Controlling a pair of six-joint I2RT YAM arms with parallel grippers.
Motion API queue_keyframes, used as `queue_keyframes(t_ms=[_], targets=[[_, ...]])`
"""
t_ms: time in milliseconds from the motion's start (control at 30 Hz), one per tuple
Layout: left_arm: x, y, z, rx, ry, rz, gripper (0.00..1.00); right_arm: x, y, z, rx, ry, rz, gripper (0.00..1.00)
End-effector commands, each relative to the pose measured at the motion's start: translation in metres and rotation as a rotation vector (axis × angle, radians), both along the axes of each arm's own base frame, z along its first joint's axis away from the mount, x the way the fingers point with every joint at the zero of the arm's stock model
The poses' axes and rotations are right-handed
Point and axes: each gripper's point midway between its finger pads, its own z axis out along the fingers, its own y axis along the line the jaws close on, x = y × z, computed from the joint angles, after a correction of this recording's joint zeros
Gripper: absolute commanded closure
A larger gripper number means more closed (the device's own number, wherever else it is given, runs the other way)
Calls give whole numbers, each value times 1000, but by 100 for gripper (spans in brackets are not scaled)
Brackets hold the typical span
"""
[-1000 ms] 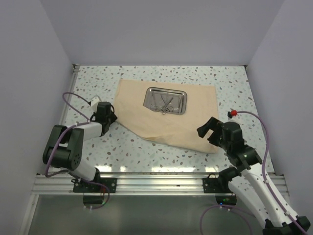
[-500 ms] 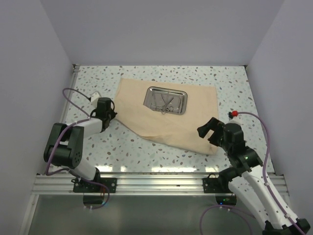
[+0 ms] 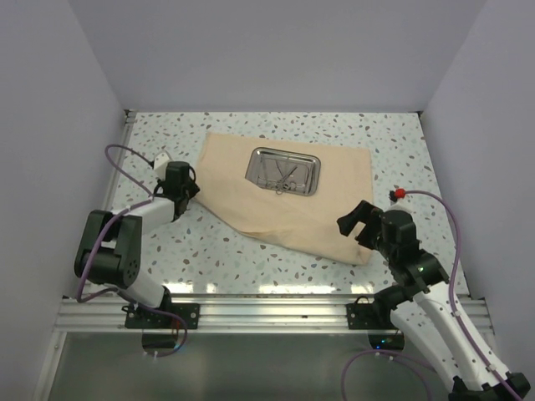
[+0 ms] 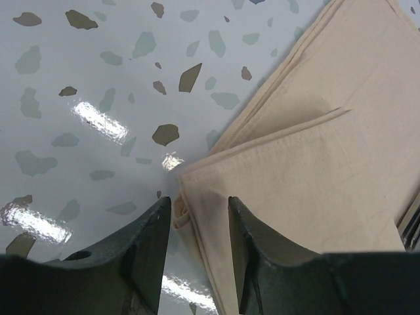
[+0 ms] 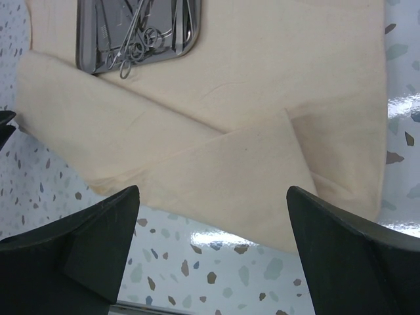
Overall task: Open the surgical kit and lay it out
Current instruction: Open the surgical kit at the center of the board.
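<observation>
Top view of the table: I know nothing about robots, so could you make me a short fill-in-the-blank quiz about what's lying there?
1. The tan cloth is spread on the speckled ____.
2. The scissor-like instruments lie inside a shiny steel ____.
3. The right gripper, by the cloth's near corner, has its jaws wide ____.

Missing words: table; tray; open.
</observation>
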Motion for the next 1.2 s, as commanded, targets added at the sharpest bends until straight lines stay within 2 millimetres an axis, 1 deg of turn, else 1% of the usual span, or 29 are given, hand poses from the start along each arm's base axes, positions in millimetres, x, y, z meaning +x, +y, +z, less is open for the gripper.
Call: queue_keyframes(t_ms=[0, 100, 267, 500, 567, 600, 633, 667, 700, 733, 900, 1033, 1067, 1133, 1167], targets=[[14, 8, 8, 20, -28, 37, 55, 4, 2, 10, -4, -36, 20, 2], [17, 10, 6, 27, -25, 47, 55, 4, 1, 11, -11, -39, 18, 1], [22, 13, 1, 32, -26, 61, 60, 6, 1, 10, -16, -33, 15, 2], [35, 18, -1, 36, -30, 77, 65, 10, -1, 16, -26, -41, 3, 2], [40, 17, 1, 35, -40, 75, 69, 11, -2, 17, -30, -42, -3, 2], [42, 18, 0, 35, -39, 74, 72, 11, -3, 17, -34, -42, -6, 2], [43, 18, 0, 35, -38, 73, 80, 11, -2, 17, -34, -43, -4, 2], [46, 18, 0, 35, -39, 73, 84, 12, -3, 19, -34, -45, -5, 2], [47, 18, 0, 34, -38, 70, 94, 13, -3, 18, -37, -44, -6, 2], [48, 18, 0, 34, -40, 66, 99, 13, -3, 18, -38, -44, -7, 1], [54, 15, 1, 32, -51, 49, 100, 15, -2, 18, -41, -37, -5, 1], [55, 11, 10, 39, -72, 4, 100, 16, 1, 17, -35, -33, 7, 2], [55, 11, 23, 39, -96, -1, 100, 17, 1, 17, -35, -35, 5, 2], [49, 11, 34, 49, -112, -14, 100, 19, 1, 19, -35, -43, 4, 2], [45, 12, 53, 49, -144, -16, 100, 19, 2, 19, -38, -40, 8, 2]])
